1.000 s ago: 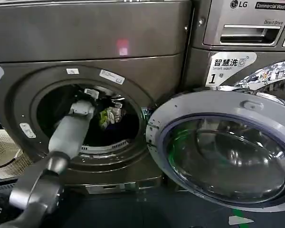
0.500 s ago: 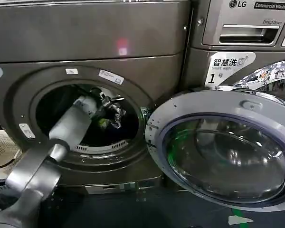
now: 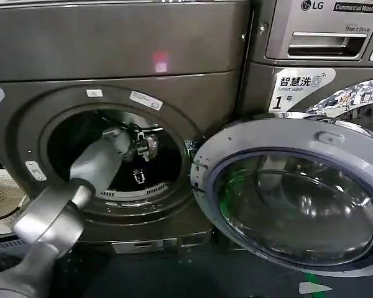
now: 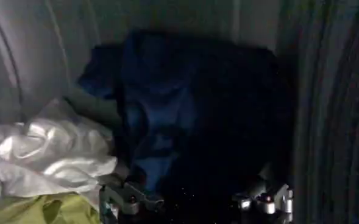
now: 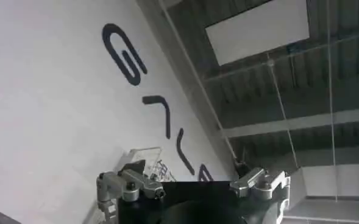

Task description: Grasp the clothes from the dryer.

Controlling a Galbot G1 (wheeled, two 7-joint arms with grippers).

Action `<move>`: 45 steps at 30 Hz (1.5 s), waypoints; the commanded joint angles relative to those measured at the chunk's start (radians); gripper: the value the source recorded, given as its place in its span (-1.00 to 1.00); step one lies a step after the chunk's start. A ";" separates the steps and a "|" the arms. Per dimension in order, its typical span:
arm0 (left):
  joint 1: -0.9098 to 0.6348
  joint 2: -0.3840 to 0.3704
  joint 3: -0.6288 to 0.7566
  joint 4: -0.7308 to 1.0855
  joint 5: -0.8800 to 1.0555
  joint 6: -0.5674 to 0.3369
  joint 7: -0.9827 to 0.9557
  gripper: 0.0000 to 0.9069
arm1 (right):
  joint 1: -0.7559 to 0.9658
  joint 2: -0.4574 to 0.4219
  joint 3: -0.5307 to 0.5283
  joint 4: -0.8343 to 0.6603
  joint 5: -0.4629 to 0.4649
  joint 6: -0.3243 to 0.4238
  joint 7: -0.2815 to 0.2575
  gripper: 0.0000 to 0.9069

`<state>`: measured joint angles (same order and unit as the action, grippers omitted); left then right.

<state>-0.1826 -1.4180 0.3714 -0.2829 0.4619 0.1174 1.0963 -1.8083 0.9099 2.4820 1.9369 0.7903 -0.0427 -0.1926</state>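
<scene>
Head view: dryer [image 3: 112, 62] fills the left side, dark bronze-grey, porthole open, small pink light [image 3: 160, 62] on the panel above.
Door: round glass door [image 3: 292, 192] swung out to the right, apart from the opening.
Neighbour: LG machine [image 3: 317, 31] at upper right w/ drawer handle; white label "1" [image 3: 298, 88] below it.
Left arm: reaches from lower left through the porthole into the drum.
Left tool [image 3: 144, 148]: deep inside the drum, just past the rim.
Left wrist view: left tool [image 4: 194, 201] w/ fingers spread wide, nothing between them, hanging just before the clothes [image 4: 167, 122].
Clothes: piled against the drum wall; dark navy piece in the middle, white-grey piece beside it, yellow-green bit under the white.
Contact: can't tell if fingertips [image 4: 121, 198] touch the fabric.
Right wrist view: right tool [image 5: 191, 189] fingers wide apart, holding nothing, against a white wall w/ black letters and a ceiling.
Basket: cream perforated basket [image 3: 3, 195] at far left, beside the dryer.
</scene>
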 commanded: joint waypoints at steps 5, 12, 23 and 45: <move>0.017 -0.029 0.044 0.032 0.051 -0.019 0.001 1.00 | 0.000 0.006 -0.002 0.001 -0.003 0.003 -0.002 1.00; 0.032 -0.031 0.035 0.033 0.020 -0.027 -0.046 0.98 | 0.004 0.007 -0.009 0.004 -0.007 0.004 -0.002 1.00; 0.045 -0.039 0.027 0.039 0.024 -0.032 -0.053 -1.00 | 0.008 0.009 -0.013 0.002 -0.010 0.007 -0.003 1.00; 0.043 -0.014 -0.270 -0.097 -0.222 0.067 -0.203 -1.00 | 0.014 0.010 -0.030 0.013 -0.013 0.007 -0.001 1.00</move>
<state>-0.1425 -1.4342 0.2529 -0.3309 0.3823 0.1508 0.9880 -1.7941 0.9197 2.4529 1.9493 0.7767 -0.0355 -0.1940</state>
